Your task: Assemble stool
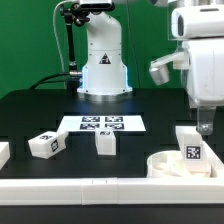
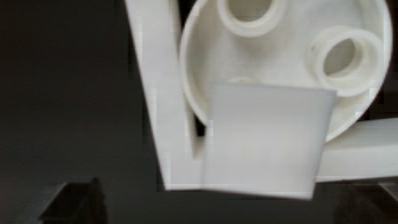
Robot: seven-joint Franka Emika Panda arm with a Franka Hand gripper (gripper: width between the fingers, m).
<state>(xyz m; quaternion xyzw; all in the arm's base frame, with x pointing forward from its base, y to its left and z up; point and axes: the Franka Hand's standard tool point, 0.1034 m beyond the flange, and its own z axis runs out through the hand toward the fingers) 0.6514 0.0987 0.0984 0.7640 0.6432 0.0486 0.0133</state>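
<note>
White seat [image 1: 160, 166] is at the exterior view's lower right, an upright leg [image 1: 190, 150] hiding part; the gripper [image 1: 205, 127] is hovering just above, spread wide, gripping nothing.

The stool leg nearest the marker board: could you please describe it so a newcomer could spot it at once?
Start from the robot base at the back of the black table, then come forward over the marker board. Just in front of it sits a small white leg. Like the tagged leg to the exterior view's left, it shows a tag here.
</note>
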